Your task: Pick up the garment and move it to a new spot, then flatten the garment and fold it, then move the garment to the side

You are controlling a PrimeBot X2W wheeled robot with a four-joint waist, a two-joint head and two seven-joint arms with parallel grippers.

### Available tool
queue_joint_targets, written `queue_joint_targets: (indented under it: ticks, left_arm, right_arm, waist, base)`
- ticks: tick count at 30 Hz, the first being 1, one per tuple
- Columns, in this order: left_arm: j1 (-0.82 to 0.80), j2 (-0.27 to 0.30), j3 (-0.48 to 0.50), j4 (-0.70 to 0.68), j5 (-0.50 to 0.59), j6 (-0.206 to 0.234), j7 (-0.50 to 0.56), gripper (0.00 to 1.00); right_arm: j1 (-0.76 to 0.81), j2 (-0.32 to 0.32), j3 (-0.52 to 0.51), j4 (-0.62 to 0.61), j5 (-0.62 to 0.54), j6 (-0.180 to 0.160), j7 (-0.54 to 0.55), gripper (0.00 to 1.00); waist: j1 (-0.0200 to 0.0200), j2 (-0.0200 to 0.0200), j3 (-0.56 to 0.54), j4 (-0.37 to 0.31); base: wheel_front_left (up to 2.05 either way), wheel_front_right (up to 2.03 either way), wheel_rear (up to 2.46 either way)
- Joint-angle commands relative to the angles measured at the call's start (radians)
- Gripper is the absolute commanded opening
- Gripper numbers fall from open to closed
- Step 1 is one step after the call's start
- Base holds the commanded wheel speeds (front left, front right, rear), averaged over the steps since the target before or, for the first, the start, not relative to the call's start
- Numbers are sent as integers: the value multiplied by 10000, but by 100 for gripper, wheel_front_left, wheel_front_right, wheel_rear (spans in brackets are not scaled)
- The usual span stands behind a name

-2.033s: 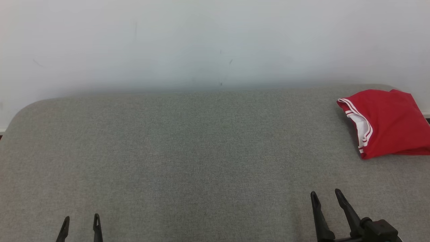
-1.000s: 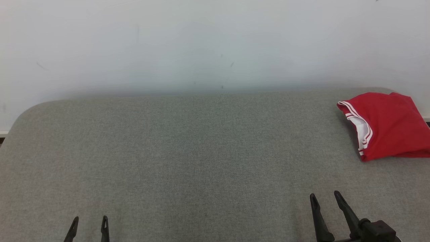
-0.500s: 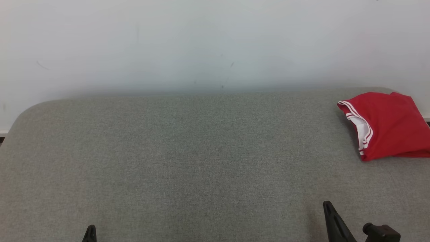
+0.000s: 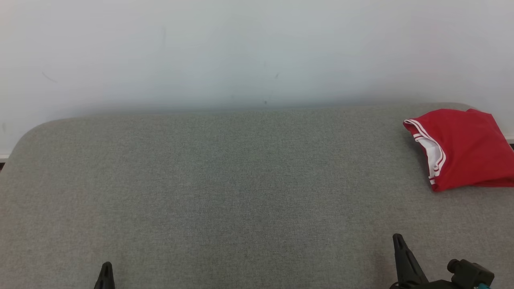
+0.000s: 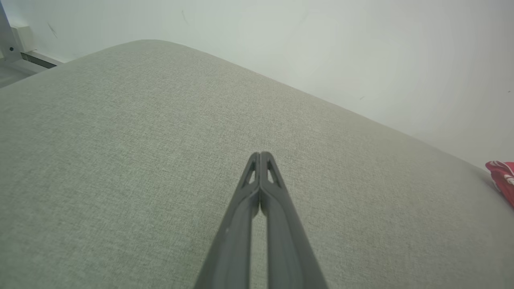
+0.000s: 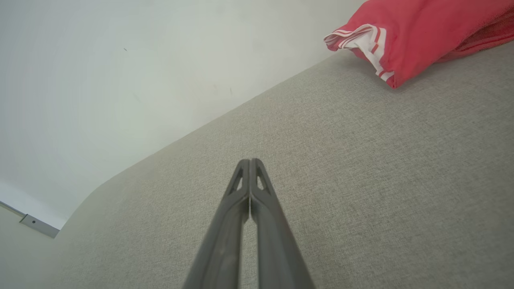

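A folded red garment (image 4: 464, 148) with white-striped trim lies at the far right of the grey upholstered surface (image 4: 241, 188), near its back edge. The same garment (image 6: 405, 36) appears at the upper right of the right wrist view, and a red sliver of the garment (image 5: 502, 178) at the right edge of the left wrist view. My right gripper (image 4: 397, 241) is low at the lower right, well in front of the garment, its fingertips pressed together with nothing between them (image 6: 249, 162). My left gripper (image 4: 106, 267) is at the lower left, also shut and empty (image 5: 260, 154).
A pale wall (image 4: 241, 52) rises directly behind the surface. The surface's back left corner (image 4: 36, 128) is rounded. A baseboard fitting (image 6: 38, 224) sits at the wall's foot, left of the surface.
Both grippers went from open to shut and sank lower in the head view. The right gripper drifted slightly rightward. The garment has stayed put.
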Motion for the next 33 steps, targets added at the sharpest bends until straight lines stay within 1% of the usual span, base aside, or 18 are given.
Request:
queue_joint_targets:
  ticks: [1,18,20,33]
  left_arm:
    - [-308,14,80,-150,-450,-35,92,0]
    - [-687,-140,212,-112,-3045,-159,714,0]
    - [-699,-148,219,-109,-3168,-167,752,0]
    - [-945,-247,315,-76,-4867,-244,1161,0]
  right_arm:
    - [-273,17,-84,-136,434,-4,102,0]
    - [-576,170,-371,-128,2811,-7,732,0]
    - [-595,178,-387,-128,2933,-7,764,0]
    - [-796,276,-573,-122,4475,-9,1180,0]
  waist:
    - [0,-1,4,-2]
    - [0,-1,55,-16]
    - [0,-1,58,-17]
    - [0,-1,97,-28]
  base:
    - [0,0,0]
    - [0,0,0]
    - [0,0,0]
    - [0,0,0]
